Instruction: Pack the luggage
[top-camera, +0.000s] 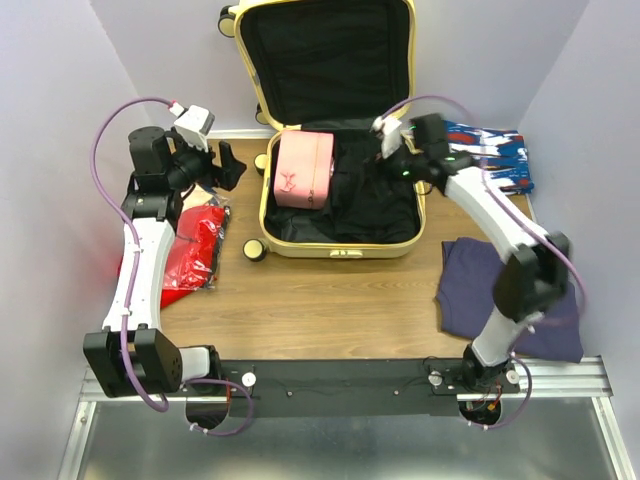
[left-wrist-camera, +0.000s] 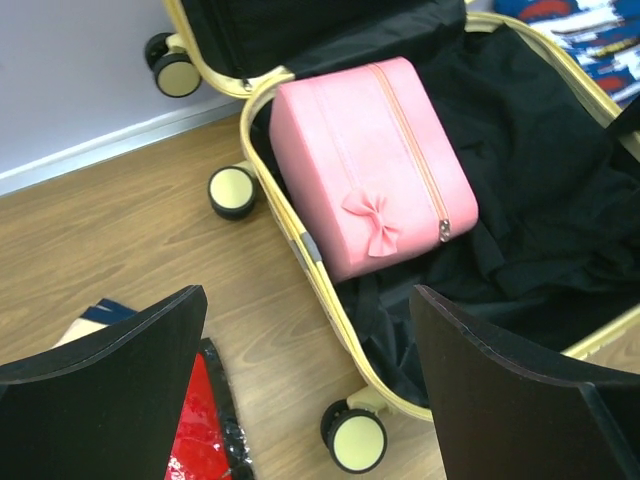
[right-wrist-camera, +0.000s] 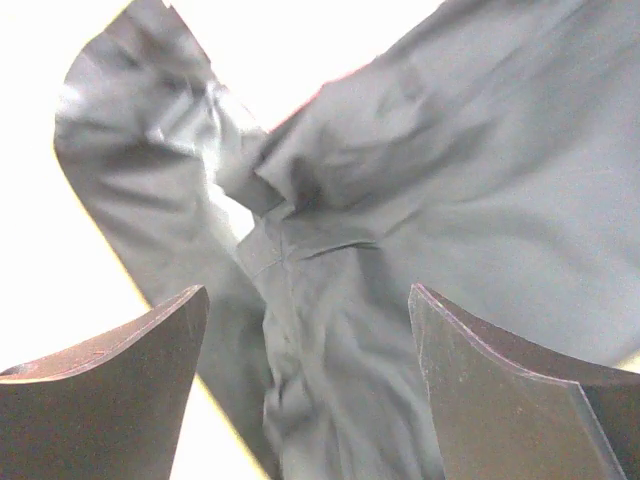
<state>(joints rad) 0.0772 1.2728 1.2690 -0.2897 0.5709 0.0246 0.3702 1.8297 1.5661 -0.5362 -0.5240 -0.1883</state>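
Print on the blue, white and red cloth (top-camera: 495, 152) at the far right of the surface (top-camera: 330, 300) was too small to read. Pale-yellow luggage (top-camera: 345, 249) lay open at the far middle, its black-lined lid raised against the back wall. Its base held a pink pouch (top-camera: 303, 170) with a bow (left-wrist-camera: 372, 215) on the left side and crumpled black cloth (top-camera: 375, 205) across the rest. The right claw (right-wrist-camera: 305, 300) hung over that black cloth with its jaws spread wide, gripping nothing. The left claw (left-wrist-camera: 305, 295) hovered just left of the luggage, also wide apart and empty. A red packet in clear wrap (top-camera: 195, 245) lay at the left, and a folded dark garment (top-camera: 480, 280) at the right.
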